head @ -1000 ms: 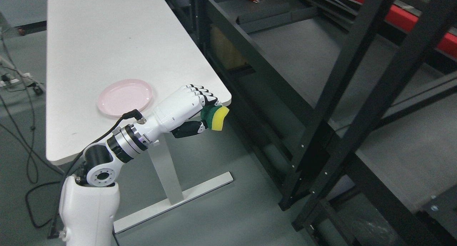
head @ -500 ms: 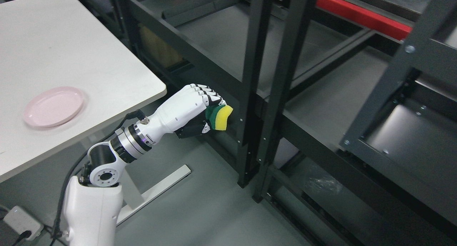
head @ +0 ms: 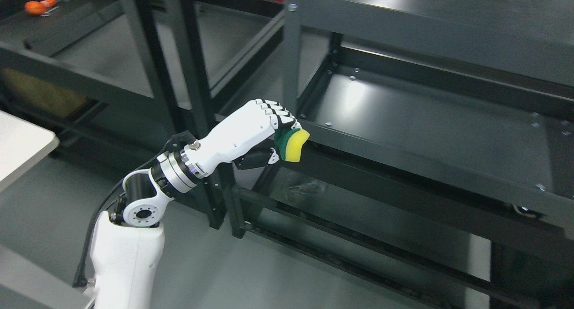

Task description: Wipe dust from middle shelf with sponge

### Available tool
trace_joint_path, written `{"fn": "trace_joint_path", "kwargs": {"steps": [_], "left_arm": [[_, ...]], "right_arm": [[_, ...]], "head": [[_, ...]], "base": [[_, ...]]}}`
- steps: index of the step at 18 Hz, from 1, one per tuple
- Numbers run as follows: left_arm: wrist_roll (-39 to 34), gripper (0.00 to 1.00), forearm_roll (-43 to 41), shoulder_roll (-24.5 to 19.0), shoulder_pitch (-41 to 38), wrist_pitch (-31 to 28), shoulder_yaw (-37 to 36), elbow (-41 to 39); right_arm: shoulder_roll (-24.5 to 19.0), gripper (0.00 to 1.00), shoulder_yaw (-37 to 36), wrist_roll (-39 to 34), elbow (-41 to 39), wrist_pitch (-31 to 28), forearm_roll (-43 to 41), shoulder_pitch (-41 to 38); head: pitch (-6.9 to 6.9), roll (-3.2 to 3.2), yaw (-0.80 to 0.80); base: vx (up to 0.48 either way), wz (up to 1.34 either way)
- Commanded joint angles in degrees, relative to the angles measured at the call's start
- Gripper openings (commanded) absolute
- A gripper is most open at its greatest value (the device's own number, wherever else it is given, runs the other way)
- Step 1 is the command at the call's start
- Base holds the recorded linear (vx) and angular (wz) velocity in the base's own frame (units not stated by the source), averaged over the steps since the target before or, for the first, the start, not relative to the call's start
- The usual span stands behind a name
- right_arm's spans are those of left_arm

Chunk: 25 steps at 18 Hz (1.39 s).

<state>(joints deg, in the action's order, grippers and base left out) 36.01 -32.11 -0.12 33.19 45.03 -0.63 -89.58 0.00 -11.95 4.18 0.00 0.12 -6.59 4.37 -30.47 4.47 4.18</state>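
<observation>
Dark metal racking fills the view, standing on a grey floor, with a corner of a white tabletop (head: 22,143) at the left edge.

A sponge (head: 292,144), yellow foam with a green scouring layer, sits in the left hand (head: 264,132), whose fingers are curled over its top while the thumb presses from below; the yellow end pokes out past the fingertips. It hangs in the air just at the front left corner of the middle shelf (head: 426,120), beside the upright post (head: 292,53), and I cannot tell whether it touches the shelf's front rail. It is not yet on the flat shelf surface.

By its look the sponge is light, soft and springy, so it should squash under a firm hold and give against the metal. Holding it across the green back, as it is held now, leaves the yellow face free for wiping; too tight a squeeze would likely fold it and shrink the wiping area. The shelf is smooth, glossy sheet metal with a few small screw heads, over which the foam ought to slide easily, though a screw might catch it.

Farther out, an orange object (head: 40,6) lies on another rack at the upper left. The right arm does not show.
</observation>
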Motion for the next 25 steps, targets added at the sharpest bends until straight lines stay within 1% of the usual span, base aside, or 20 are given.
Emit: {"fn": "trace_joint_path", "kwargs": {"steps": [1, 2, 4, 6, 8, 9, 11, 13, 15, 18, 21, 25], "left_arm": [[0.11, 0.0, 2.22, -0.88, 9.06, -0.03, -9.64, 0.28], [0.03, 0.0, 3.01, -0.88, 10.13, -0.03, -12.09, 0.28], [-0.15, 0.0, 5.03, -0.88, 13.89, -0.03, -20.43, 0.37], [-0.15, 0.0, 6.18, -0.88, 21.61, -0.03, -26.94, 1.24], [-0.67, 0.0, 6.62, -0.88, 29.87, -1.43, -33.01, 2.74], [-1.64, 0.0, 6.54, -0.88, 36.53, -2.39, -35.3, 4.49], [-1.73, 0.0, 6.01, -0.88, 46.65, -3.37, -36.81, 8.7], [-1.73, 0.0, 5.57, -0.88, 52.65, -4.85, -38.56, 12.05], [-1.73, 0.0, 4.61, -0.88, 58.54, -7.57, -41.81, 15.65], [-1.91, 0.01, 0.84, -0.88, 63.57, -10.92, -45.42, 20.04], [-1.91, 0.01, -5.05, -0.88, 63.84, -10.58, -50.25, 27.32], [-1.82, 0.01, -9.36, -0.88, 63.84, -10.31, -51.76, 32.09]], "right_arm": [[1.0, 1.0, 0.0, -0.05, -1.0, -4.17, 0.0, 0.02], [1.0, 1.0, 0.0, -0.05, -1.0, -4.17, 0.0, 0.02], [1.0, 1.0, 0.0, -0.05, -1.0, -4.17, 0.0, 0.02], [1.0, 1.0, 0.0, -0.05, -1.0, -4.17, 0.0, 0.02], [1.0, 1.0, 0.0, -0.05, -1.0, -4.17, 0.0, 0.02], [1.0, 1.0, 0.0, -0.05, -1.0, -4.17, 0.0, 0.02], [1.0, 1.0, 0.0, -0.05, -1.0, -4.17, 0.0, 0.02], [1.0, 1.0, 0.0, -0.05, -1.0, -4.17, 0.0, 0.02], [1.0, 1.0, 0.0, -0.05, -1.0, -4.25, 0.0, 0.02], [1.0, 1.0, 0.0, -0.05, -1.0, -4.17, 0.0, 0.02], [1.0, 1.0, 0.0, -0.05, -1.0, -4.17, 0.0, 0.02], [1.0, 1.0, 0.0, -0.05, -1.0, -4.17, 0.0, 0.02]], "head": [[0.0, 0.0, 0.0], [0.02, 0.0, 0.0], [0.02, 0.0, 0.0], [0.03, 0.0, 0.0], [0.03, 0.0, 0.0], [0.03, 0.0, 0.0], [0.03, 0.0, 0.0], [0.03, 0.0, 0.0], [0.03, 0.0, 0.0], [0.04, 0.0, 0.0], [0.04, 0.0, 0.0], [0.03, 0.0, 0.0]], "base": [[-0.108, -0.9], [-0.108, -0.9], [-0.066, -0.83], [-0.011, -0.59], [0.027, -0.36], [0.039, -0.24], [0.04, -0.07], [0.022, 0.0], [0.0, 0.0], [0.001, -0.03], [0.0, 0.0], [0.0, 0.0]]}}
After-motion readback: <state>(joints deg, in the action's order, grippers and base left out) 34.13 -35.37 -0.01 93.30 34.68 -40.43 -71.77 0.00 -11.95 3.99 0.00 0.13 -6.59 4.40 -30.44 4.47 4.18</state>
